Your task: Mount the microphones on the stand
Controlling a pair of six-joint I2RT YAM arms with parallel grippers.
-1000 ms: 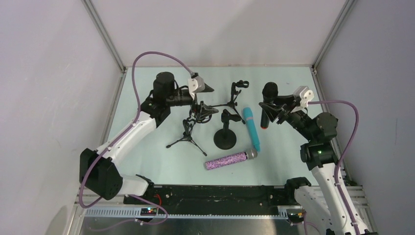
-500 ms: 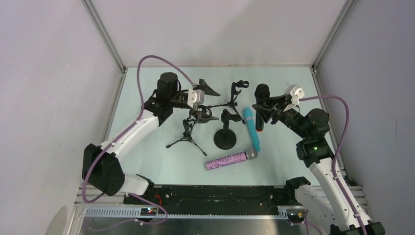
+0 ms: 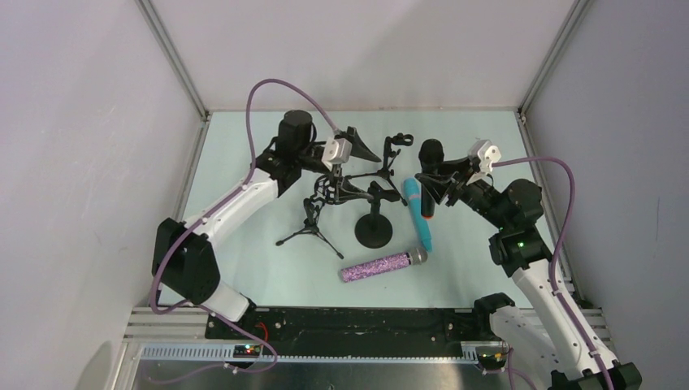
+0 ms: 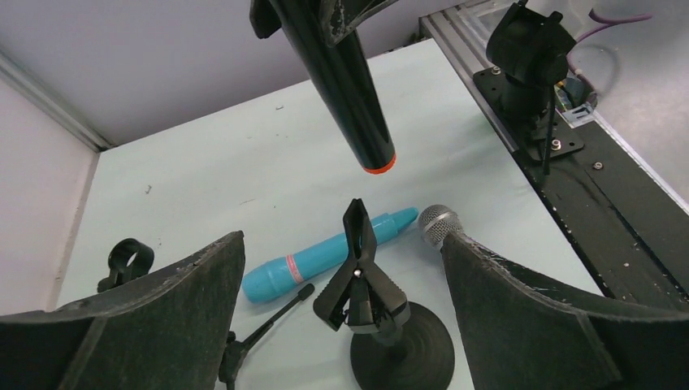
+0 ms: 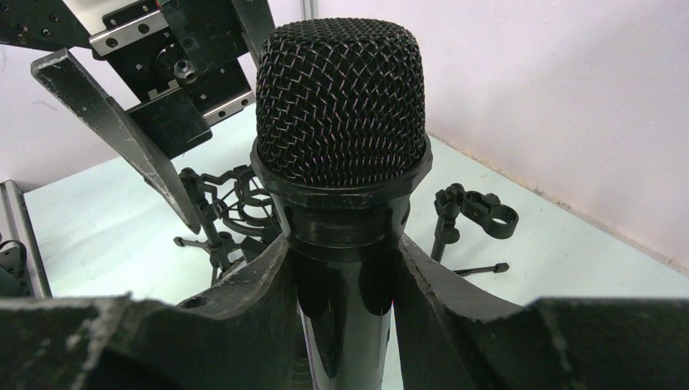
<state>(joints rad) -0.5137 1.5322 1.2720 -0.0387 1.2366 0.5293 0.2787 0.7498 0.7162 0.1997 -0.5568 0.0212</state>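
At the upper middle of the top view, the left gripper [image 4: 341, 242] is being held wide open, with nothing gripped. In its wrist view the two fingers are being shown at the lower left and lower right. The clip [image 4: 357, 280] of the round-base stand [image 4: 398, 357] is standing upright between them, touched by neither.

Toward the lower middle of the top view, the purple mic [image 3: 378, 266] is lying flat on the table [image 3: 244, 244], its silver head pointing right. Just right of the stand, the blue mic [image 3: 419, 213] is lying flat too, its long axis running up and down the frame.

Right of centre, the black mic [image 3: 431, 152] is being held off the table, its long axis nearly upright, mesh head up and orange-ringed end down. Its body is being clamped just under the head by the right gripper [image 5: 345, 276], with a finger pressed against either side.

The coming move is judged to turn on one relation. In the left wrist view the orange end is hanging above the clip, a little to its right and apart from it. In the top view the mic is placed right of the clip, over the upper end of the blue mic. The mic would need to be carried leftward and lowered, end first, into the clip. It is being carried by the right arm, while the left gripper is nearer the clip and is judged to be placed for squeezing or steadying it.
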